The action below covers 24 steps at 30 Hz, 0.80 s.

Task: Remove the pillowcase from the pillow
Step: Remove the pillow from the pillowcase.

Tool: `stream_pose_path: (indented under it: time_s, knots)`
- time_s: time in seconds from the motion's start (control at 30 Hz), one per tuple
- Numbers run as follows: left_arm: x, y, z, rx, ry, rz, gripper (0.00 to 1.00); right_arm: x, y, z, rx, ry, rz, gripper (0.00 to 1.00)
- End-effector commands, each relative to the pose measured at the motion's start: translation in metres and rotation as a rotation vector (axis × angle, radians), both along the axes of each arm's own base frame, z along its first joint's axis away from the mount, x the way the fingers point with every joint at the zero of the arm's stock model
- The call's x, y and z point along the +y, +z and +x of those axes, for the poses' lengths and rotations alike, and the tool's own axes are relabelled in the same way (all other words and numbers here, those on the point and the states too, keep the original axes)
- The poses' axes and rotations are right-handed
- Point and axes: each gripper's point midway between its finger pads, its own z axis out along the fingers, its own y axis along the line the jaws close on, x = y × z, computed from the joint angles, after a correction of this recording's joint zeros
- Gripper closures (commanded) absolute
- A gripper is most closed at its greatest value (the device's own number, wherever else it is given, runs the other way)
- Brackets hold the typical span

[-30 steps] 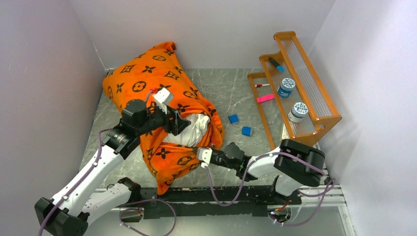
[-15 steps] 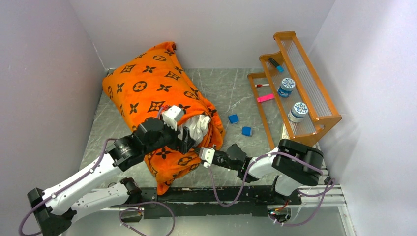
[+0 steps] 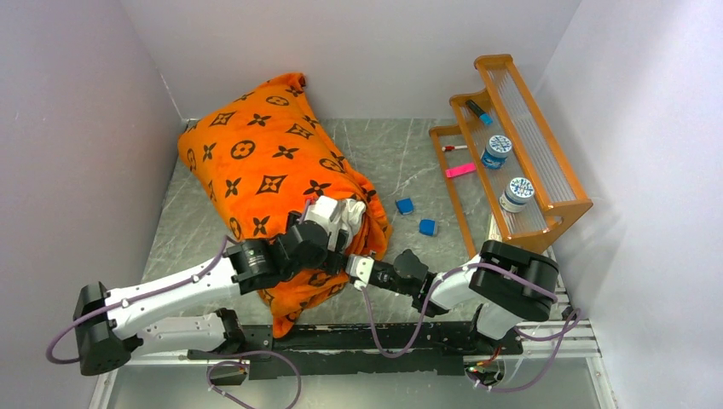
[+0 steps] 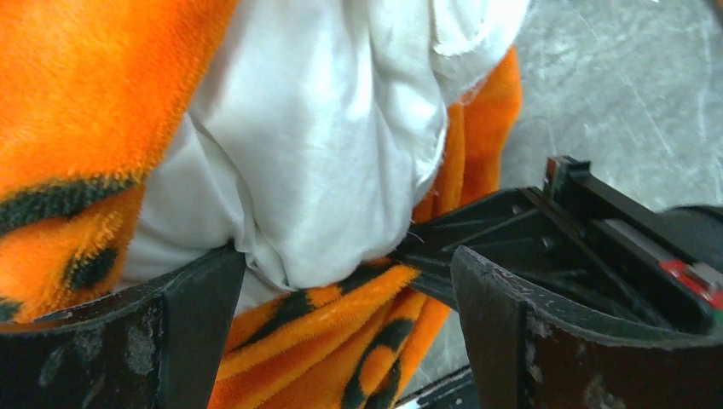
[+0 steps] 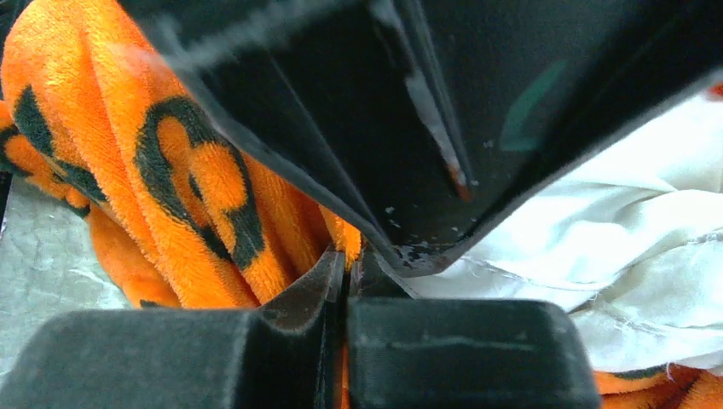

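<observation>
Two hands in at the open near end of the pillowcase (image 3: 256, 162). Spread wide on the left hand (image 4: 341, 268), straddling the white bulge of pillow (image 3: 348, 213) poking out. Pinched tight on the orange hem with the right hand (image 5: 345, 264), just beside. Lying diagonally across the surface (image 3: 409, 153), far-left corner to near middle.

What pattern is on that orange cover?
The pillowcase is orange with dark brown flower, diamond and circle motifs, clearest in the top view.
</observation>
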Motion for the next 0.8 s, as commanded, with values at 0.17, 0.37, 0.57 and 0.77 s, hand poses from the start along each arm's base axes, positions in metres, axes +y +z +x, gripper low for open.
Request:
stream_pose_path:
  time_s: [0.17,0.37,0.57,0.77]
  knots:
    - [0.004,0.008,0.046,-0.160,0.192,0.095,0.04,-0.002,-0.036,-0.035,0.119,0.131,-0.086,1.00]
    - [0.001,-0.013,0.057,-0.173,0.198,0.186,0.16,-0.005,-0.033,-0.035,0.105,0.126,-0.086,1.00]
    - [-0.008,-0.006,0.072,-0.193,0.172,0.188,0.39,-0.010,-0.030,-0.034,0.095,0.115,-0.087,1.00]
    - [-0.019,0.027,0.092,-0.241,0.138,0.106,0.87,-0.012,-0.026,-0.039,0.093,0.135,-0.110,1.00]
